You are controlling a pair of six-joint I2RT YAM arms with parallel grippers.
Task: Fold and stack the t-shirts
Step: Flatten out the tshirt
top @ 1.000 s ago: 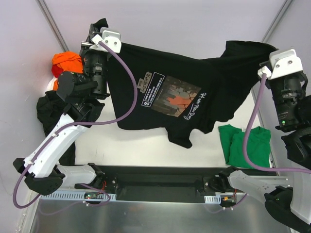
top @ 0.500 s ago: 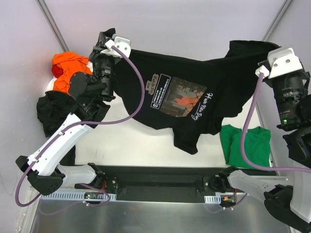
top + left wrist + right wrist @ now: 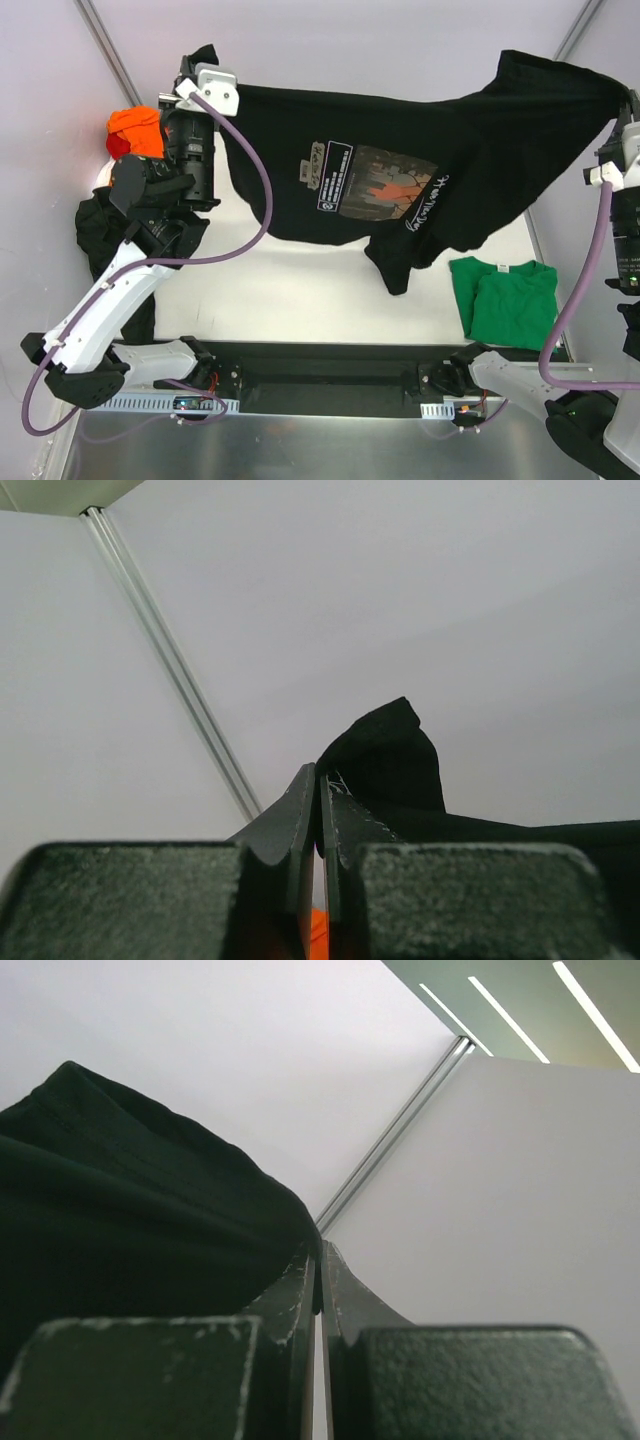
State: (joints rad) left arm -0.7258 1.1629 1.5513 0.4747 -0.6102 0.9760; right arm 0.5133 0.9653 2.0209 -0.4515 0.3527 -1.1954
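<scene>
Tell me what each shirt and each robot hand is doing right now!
Black shirt with the picture: held up in the air, stretched between both grippers.
Left gripper: shut on one end of that shirt.
Right gripper: shut on its other end.
Green shirt: lying flat on the table, looks folded.
Orange shirt: crumpled in a heap.
Plain black shirt: crumpled, not folded.

I see a black shirt (image 3: 450, 130) with orange-grey print (image 3: 385, 190), green shirt (image 3: 505, 305) lower right, orange shirt (image 3: 135, 125) upper left.
</scene>
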